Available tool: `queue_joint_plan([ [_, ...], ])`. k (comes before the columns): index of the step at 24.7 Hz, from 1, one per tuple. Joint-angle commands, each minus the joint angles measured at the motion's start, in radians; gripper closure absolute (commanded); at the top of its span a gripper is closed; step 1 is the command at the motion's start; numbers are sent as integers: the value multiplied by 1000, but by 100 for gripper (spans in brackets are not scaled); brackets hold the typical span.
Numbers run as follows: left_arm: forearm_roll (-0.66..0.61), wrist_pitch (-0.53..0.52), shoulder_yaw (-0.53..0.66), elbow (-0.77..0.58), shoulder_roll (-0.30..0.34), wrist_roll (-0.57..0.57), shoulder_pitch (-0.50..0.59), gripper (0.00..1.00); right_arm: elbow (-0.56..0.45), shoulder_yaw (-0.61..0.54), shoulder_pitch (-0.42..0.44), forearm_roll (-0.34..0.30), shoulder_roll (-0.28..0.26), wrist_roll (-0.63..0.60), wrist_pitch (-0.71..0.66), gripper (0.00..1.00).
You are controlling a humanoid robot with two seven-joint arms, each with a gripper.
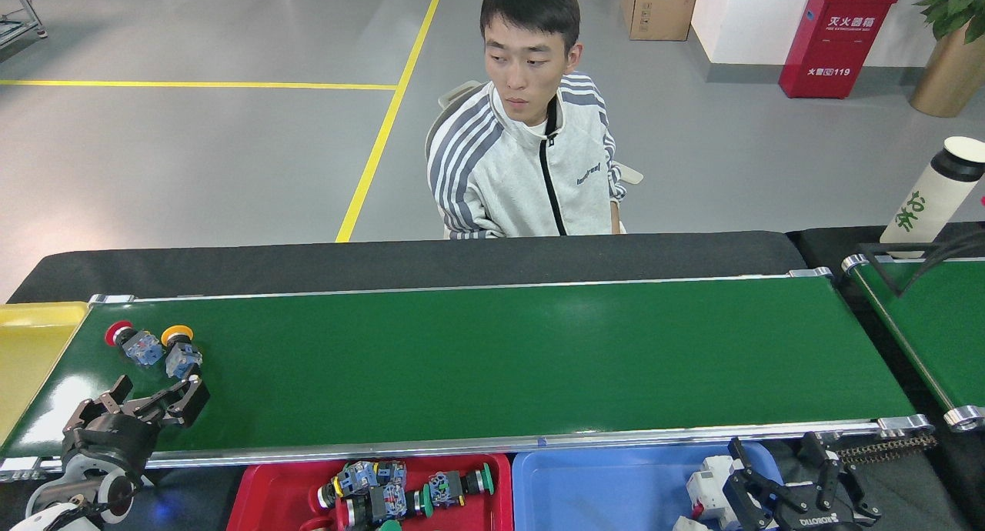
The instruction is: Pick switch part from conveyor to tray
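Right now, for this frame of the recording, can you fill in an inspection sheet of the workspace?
Surface: green conveyor, bare apart from two parts at its left end.
Job's things: red-capped switch and yellow-capped switch lie side by side on the belt; red tray in front holds several switches.
Clutter: blue tray with a white part; yellow tray at the left end.
Hands: left hand open, just short of the yellow-capped switch; right hand open over the blue tray.
Cables: black cable at the far right.
Surroundings: seated person behind the belt, bottle, red cabinet.
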Motion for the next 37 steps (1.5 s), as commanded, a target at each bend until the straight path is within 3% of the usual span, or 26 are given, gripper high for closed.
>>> queue_joint_plan([
  [1, -1, 32, -44, 36, 19, 28, -46, 3, -16, 0, -3, -1, -8, 1, -14, 0],
  [6, 0, 86, -121, 108, 51, 54, -91, 12, -15, 15, -3, -1, -8, 4, -16, 0],
  [8, 0, 83, -130, 114, 55, 54, -102, 32, -15, 18, -3, -1, -8, 5, -16, 0],
  [11, 0, 74, -164, 119, 83, 54, -100, 88, -15, 19, -2, -1, -8, 4, -16, 0],
  [12, 2, 75, -170, 122, 83, 54, -102, 94, -15, 18, -2, -1, -8, 5, -16, 0],
  [20, 45, 34, -159, 96, 77, 78, -79, 96, -13, 18, -2, -1, -7, 4, -16, 0],
  [22, 126, -35, -156, 8, 86, 75, -31, 96, -13, 19, 4, -1, -7, 4, -16, 0],
  [25, 227, -224, -145, -205, 106, 72, 119, 95, -13, 18, 4, -3, -7, 4, -14, 0],
  [29, 250, -477, -136, -487, 92, 72, 320, 94, -12, 15, 4, -3, -7, 4, -11, 0],
  [32, 252, -488, -148, -653, 88, 74, 435, 93, -12, 15, 8, -3, -7, 2, -12, 0],
  [37, 242, -488, -187, -739, 9, 63, 512, 93, -16, 10, 8, -4, -5, -2, -9, 0],
])
